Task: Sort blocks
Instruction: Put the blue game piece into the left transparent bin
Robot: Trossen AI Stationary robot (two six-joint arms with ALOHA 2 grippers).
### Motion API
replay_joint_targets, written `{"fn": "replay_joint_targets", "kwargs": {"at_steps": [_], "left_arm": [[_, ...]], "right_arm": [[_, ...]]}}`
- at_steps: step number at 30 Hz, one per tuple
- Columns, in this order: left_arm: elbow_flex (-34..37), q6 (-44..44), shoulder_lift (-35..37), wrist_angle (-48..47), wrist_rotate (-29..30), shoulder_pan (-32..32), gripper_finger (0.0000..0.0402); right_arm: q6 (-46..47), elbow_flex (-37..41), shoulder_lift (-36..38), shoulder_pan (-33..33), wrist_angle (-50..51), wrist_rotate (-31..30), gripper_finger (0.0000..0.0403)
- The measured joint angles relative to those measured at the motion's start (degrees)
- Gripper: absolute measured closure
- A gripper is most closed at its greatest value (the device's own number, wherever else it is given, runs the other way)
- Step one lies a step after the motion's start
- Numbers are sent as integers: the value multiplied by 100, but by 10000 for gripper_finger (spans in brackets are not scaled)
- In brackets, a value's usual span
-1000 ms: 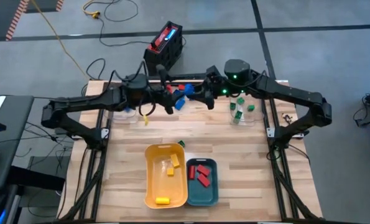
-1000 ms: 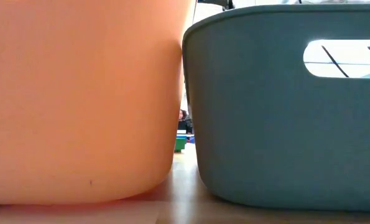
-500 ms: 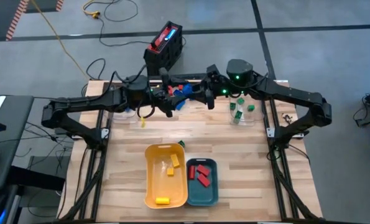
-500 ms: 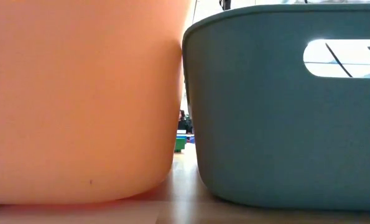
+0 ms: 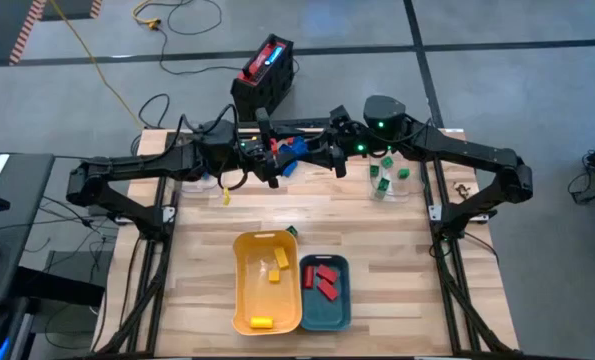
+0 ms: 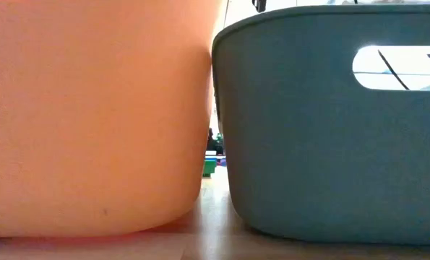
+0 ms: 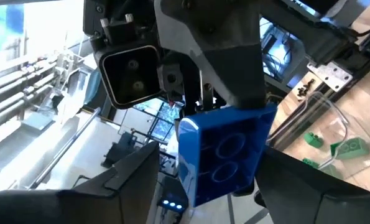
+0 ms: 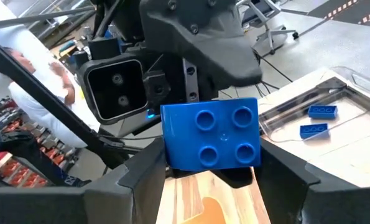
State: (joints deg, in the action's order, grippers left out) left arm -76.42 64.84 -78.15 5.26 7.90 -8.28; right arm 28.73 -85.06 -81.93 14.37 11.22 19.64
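A blue four-stud block (image 5: 294, 150) hangs in the air over the table's far middle, where both arms meet. My right gripper (image 5: 315, 155) is shut on it; the studs (image 8: 212, 134) face its wrist camera. My left gripper (image 5: 277, 160) is open, its fingers (image 7: 132, 180) on either side of the block's hollow underside (image 7: 219, 155), with a gap showing on one side. Yellow blocks lie in the yellow tray (image 5: 245, 300) and red ones in the teal tray (image 5: 343, 300). One green block (image 5: 291, 231) rests on the table at the yellow tray's far edge. My right gripper pinches the blue block between its two fingers (image 8: 144, 180) by two opposite side walls (image 8: 168, 149). It comes in level from the table's right. The block is lifted clear of the table, with its stud face turned toward my right wrist.
A clear container (image 5: 387, 178) with green blocks stands at the far right. Another clear container (image 8: 324, 102) holds two blue blocks. In the low view the yellow tray (image 6: 92, 108) and teal tray (image 6: 330, 130) fill the front. A person in white (image 8: 23, 62) moves beyond the table.
My left gripper has barely moved; it and my right gripper still meet around the blue block. The trays and the blocks in them have stayed put.
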Motion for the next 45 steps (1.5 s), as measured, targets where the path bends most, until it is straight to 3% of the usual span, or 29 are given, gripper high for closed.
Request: {"fn": "replay_joint_targets", "kwargs": {"at_steps": [9, 17, 29, 33, 39, 45], "left_arm": [[0, 40, 0, -42, 201, 120, 251], [0, -50, 0, -73, 289, 120, 251], [0, -251, 0, -297, 328, 120, 248], [0, -569, 6, -421, 701, 120, 247], [2, -1870, 464, -1708, 989, -73, 246], [2, -3553, 1099, -3736, 1013, -703, 245]], "right_arm": [[17, 0, 2, 44, -15, -2, 168], [20, 0, 2, 44, -8, -4, 164], [-57, 0, 2, 89, -90, -7, 97], [-73, 2, 121, 289, 80, -2, 82], [-387, 2, 552, 719, 834, -27, 72], [-810, 2, 792, 976, 1395, -303, 72]]}}
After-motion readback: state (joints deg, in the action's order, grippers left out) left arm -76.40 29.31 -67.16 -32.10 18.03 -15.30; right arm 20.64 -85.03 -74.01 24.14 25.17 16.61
